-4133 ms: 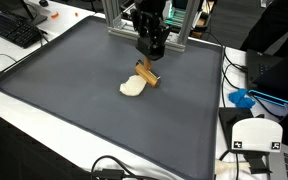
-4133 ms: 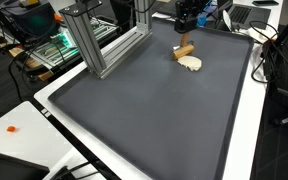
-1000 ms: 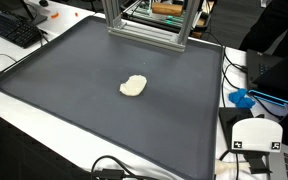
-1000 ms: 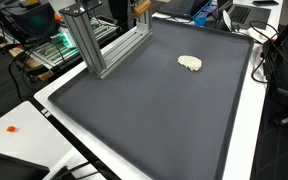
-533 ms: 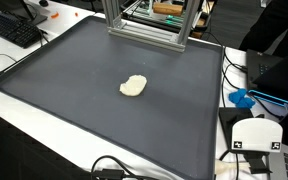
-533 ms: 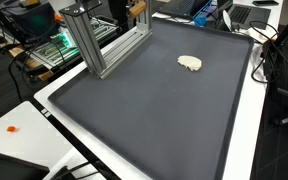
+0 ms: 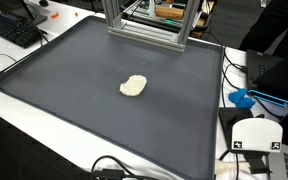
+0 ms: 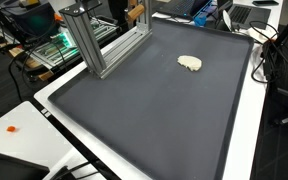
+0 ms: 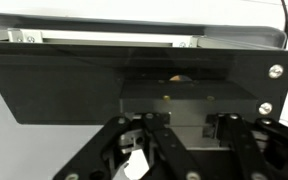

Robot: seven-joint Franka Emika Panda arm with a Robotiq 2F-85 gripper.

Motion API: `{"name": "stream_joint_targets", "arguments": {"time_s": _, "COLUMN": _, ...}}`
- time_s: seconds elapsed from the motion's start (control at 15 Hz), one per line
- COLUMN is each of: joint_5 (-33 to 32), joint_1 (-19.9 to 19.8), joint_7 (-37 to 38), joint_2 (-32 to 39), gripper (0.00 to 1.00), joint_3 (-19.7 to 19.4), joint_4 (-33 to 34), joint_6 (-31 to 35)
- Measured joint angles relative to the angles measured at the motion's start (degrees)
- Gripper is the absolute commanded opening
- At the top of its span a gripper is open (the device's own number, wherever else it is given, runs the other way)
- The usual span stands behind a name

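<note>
Fingers (image 9: 156,142) closed on a wooden roller (image 8: 134,12), held high behind the aluminium frame (image 8: 96,45) at the bench's (image 8: 134,120) edge. A pale lump (image 8: 189,63) lies well apart on the bench, and a black panel (image 9: 64,85) fills the wrist view.

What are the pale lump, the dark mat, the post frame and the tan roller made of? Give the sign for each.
The pale lump: likely dough or putty, matte, with a soft irregular edge.
The dark mat: seemingly rubber or foam, dull grey, with a raised rim.
The post frame: aluminium extrusion, silvery and slotted.
The tan roller: probably wood by its colour, but too small to be sure.
</note>
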Motion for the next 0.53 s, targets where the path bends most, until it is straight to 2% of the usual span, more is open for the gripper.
{"name": "stream_joint_targets", "arguments": {"time_s": 0.53, "joint_5": 0.0, "joint_1": 0.1, "joint_7": 0.0, "joint_2": -0.6, "gripper": 0.22, "joint_3": 0.3, "joint_4": -0.5, "joint_6": 0.1}}
